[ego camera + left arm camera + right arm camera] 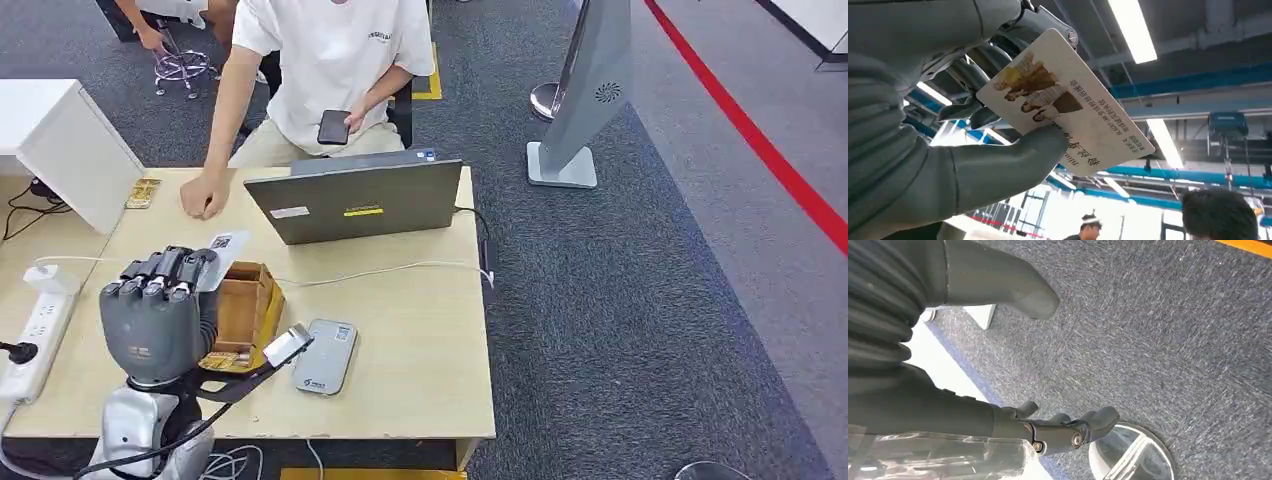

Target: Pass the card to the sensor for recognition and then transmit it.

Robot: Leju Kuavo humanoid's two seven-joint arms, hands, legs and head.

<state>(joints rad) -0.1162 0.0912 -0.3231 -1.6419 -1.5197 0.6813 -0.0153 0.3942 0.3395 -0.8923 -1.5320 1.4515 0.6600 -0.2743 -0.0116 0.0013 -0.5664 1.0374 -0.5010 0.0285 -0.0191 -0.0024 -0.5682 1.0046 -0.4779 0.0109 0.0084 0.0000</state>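
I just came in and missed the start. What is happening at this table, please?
The robot's left hand holds a white card raised above a wooden box on the table. A grey card reader lies beside the box, and the card is not over it yet. The right hand hangs open above the carpet. A person sits behind a laptop, holding a phone.

Left robot hand [158, 318]: matte grey back shell with a small orange marking, dark segmented fingers [165, 268], silver forearm casing trailing black cables; right robot hand [998, 360]: grey ribbed cover, thick grey thumb, dark fingers [1073, 427] with bright round screws.
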